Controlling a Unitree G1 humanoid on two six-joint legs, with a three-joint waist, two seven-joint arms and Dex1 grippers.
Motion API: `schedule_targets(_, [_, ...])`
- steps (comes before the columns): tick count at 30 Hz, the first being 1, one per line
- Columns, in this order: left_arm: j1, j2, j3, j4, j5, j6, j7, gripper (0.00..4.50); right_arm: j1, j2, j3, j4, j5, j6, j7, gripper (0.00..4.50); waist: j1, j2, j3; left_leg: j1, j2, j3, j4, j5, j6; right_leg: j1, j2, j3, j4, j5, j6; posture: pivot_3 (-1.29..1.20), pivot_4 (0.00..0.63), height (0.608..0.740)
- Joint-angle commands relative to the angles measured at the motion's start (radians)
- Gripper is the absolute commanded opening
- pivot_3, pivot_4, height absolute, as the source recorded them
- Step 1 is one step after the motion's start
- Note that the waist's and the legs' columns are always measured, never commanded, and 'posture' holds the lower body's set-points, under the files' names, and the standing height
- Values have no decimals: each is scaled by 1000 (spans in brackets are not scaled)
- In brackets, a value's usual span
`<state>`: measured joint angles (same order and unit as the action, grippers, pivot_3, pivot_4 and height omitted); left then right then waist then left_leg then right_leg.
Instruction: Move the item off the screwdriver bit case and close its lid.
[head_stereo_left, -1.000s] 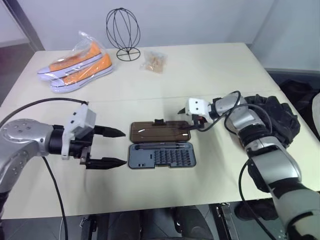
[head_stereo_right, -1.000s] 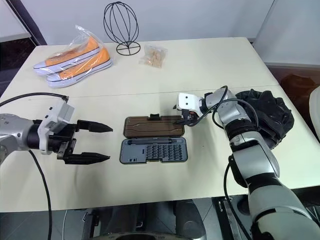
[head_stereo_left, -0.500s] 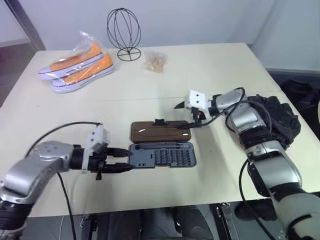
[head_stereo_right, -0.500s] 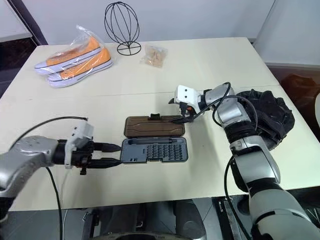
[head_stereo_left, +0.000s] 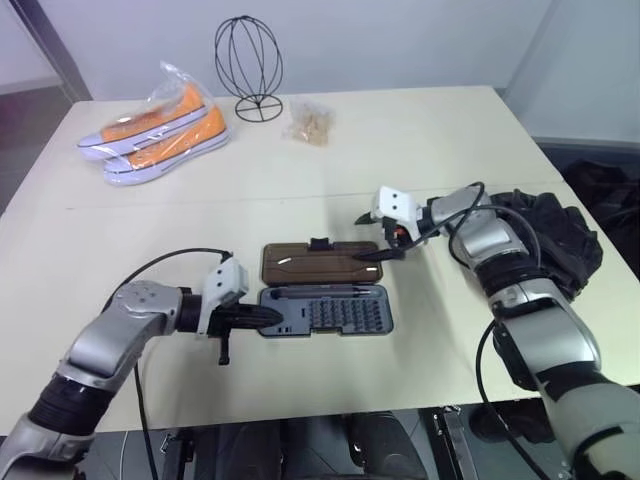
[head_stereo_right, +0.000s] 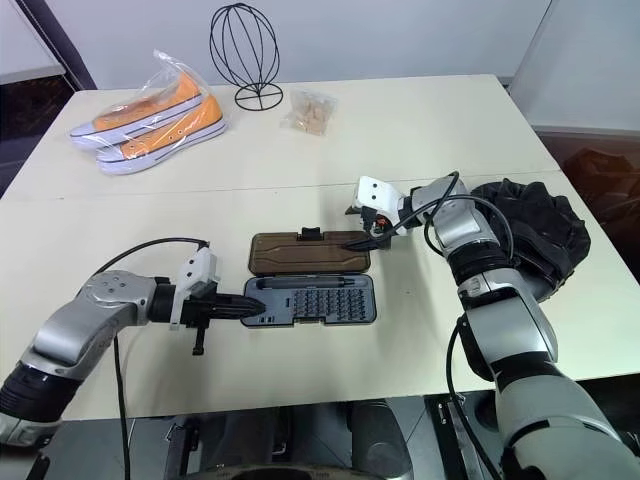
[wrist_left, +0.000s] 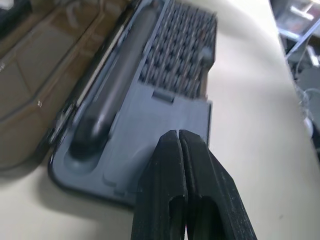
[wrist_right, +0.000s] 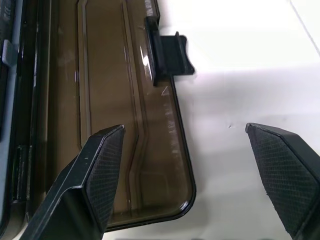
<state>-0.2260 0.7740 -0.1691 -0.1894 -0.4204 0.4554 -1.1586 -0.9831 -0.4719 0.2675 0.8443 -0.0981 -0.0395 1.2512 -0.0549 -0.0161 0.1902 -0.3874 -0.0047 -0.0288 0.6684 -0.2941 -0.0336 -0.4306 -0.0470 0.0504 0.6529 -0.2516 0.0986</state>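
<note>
The screwdriver bit case (head_stereo_left: 325, 310) lies open in the middle of the table, its rows of bits showing in the dark grey base (wrist_left: 165, 75). Its lid (head_stereo_left: 318, 262) lies flat behind the base, smoky brown, with a black latch tab (wrist_right: 167, 55) on its far edge. My left gripper (head_stereo_left: 266, 318) is shut, its tips (wrist_left: 177, 137) at the left end of the base. My right gripper (head_stereo_left: 370, 236) is open, straddling the right end of the lid (wrist_right: 115, 100). The item (head_stereo_right: 535, 235), a black padded mitt, sits at the table's right edge behind my right arm.
Orange sneakers in a clear bag (head_stereo_left: 150, 125) lie at the far left. A black wire stand (head_stereo_left: 248, 65) and a small packet (head_stereo_left: 308, 123) are at the back. The table's front edge runs well in front of the case.
My left gripper has closed, dropped and slid right until its tips reached the case's left end. My right gripper has stayed open by the lid's right end, only rolling slightly.
</note>
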Motion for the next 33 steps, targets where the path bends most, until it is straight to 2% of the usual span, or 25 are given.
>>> schedule_targets(1, [7, -2, 1, 4, 21, -29, -9, 35, -30, 7, -4, 19, -6, -26, -6, 4055, 1, 0, 0, 0, 0, 0, 0, 0, 0, 0, 0, 0, 0, 0, 0, 0, 150, 740])
schedule_targets(7, [19, -15, -2, 20, 38, -41, 9, 35, -30, 11, 9, 84, -38, -69, -15, 4055, 1, 0, 0, 0, 0, 0, 0, 0, 0, 0, 0, 0, 0, 0, 0, 0, 150, 740])
schedule_targets(10, [27, -21, -1, 22, 41, -42, 21, 0, -24, 7, 19, 104, -57, -105, -21, 3250, 1, 0, -1, 1, 0, 0, 0, 0, 0, 0, 0, 0, 0, 0, 0, 0, 150, 740])
schedule_targets(16, [46, -19, -5, 11, 43, -41, 30, 0, -19, 5, 35, 122, -79, -164, -30, 387, 1, 0, -1, 14, 0, 1, -1, 0, 0, 14, 0, 0, 0, 0, 0, 0, 150, 740])
schedule_targets(31, [62, -23, -8, 11, 39, -35, 38, 0, -5, 6, 38, 113, -108, -200, -54, 387, 0, 0, -1, 16, 0, 0, -1, 0, 0, 16, 0, 0, -1, 0, 0, 0, 150, 740])
schedule_targets(32, [61, -23, -8, 11, 39, -35, 38, 0, -4, 6, 39, 113, -107, -200, -50, 185, 0, 0, -1, 16, 0, 0, -1, 0, 0, 16, 0, 0, -1, 0, 0, 0, 150, 740])
schedule_targets(33, [62, -23, -9, 10, 39, -35, 39, 0, -3, 5, 41, 112, -109, -201, -48, 185, 0, 0, -1, 16, 0, 0, -1, 0, 0, 16, 0, 0, -1, 0, 0, 0, 150, 740])
